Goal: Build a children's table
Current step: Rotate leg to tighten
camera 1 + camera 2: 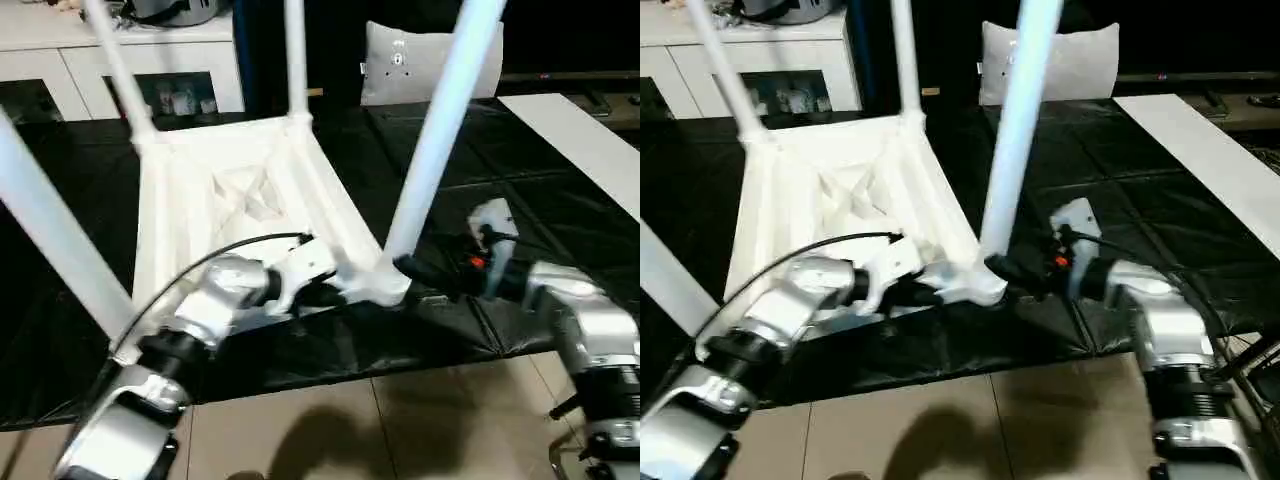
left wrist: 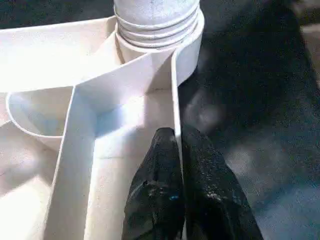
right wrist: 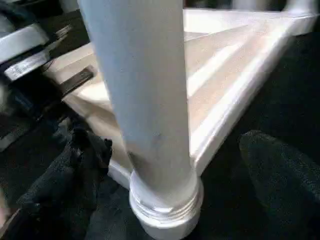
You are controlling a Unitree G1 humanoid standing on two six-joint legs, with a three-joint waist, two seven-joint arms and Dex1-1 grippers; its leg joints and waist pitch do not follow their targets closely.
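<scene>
**Desk:** Where does the all-white plastic children's table (image 1: 240, 200) stand?

**Photographer:** Upside down on the black padded surface (image 1: 560, 190), ribbed underside up, its four tapered tubular legs pointing straight up. The near right leg (image 1: 440, 130) sits in its round corner socket (image 1: 380, 285), around five o'clock on the top.

**Desk:** And the hands?

**Photographer:** The left hand (image 2: 181, 165) is pinched shut on the thin rim wall just beside that socket. The right hand (image 3: 165, 170) is spread wide, one black finger on each side of the leg's base, gripping nothing.

**Desk:** What does the step ask?

**Photographer:** Probably checking the leg is seated. Keep the rim pinned and close the right hand on the leg.

**Desk:** Anything unclear?

**Photographer:** All four leg tops are cropped off. How deep the leg sits is hard to judge.
</scene>
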